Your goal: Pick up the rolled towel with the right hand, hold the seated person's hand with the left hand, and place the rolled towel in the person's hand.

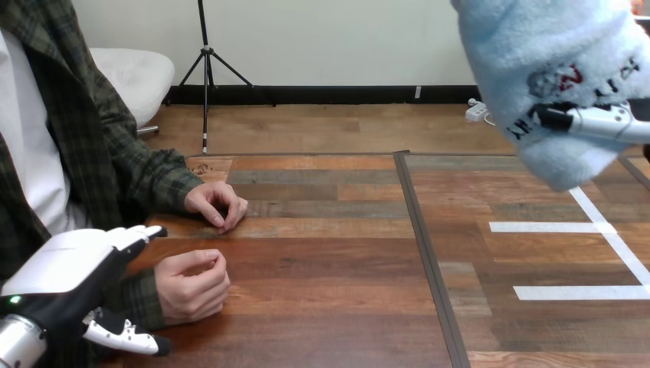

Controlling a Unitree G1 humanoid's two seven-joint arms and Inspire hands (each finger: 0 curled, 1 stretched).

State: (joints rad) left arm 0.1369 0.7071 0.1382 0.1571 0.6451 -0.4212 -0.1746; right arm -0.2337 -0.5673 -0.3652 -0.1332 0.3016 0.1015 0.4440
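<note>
One pale-blue fluffy rolled towel (536, 54) | right hand (598, 123) clasps it | left hand (73, 268) uncurled

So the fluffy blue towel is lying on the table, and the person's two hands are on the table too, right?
Not quite. The towel isn't lying on the table; the right robot hand holds it up in the air, as the head view shows. The person's near hand and far hand are on the table.
</note>
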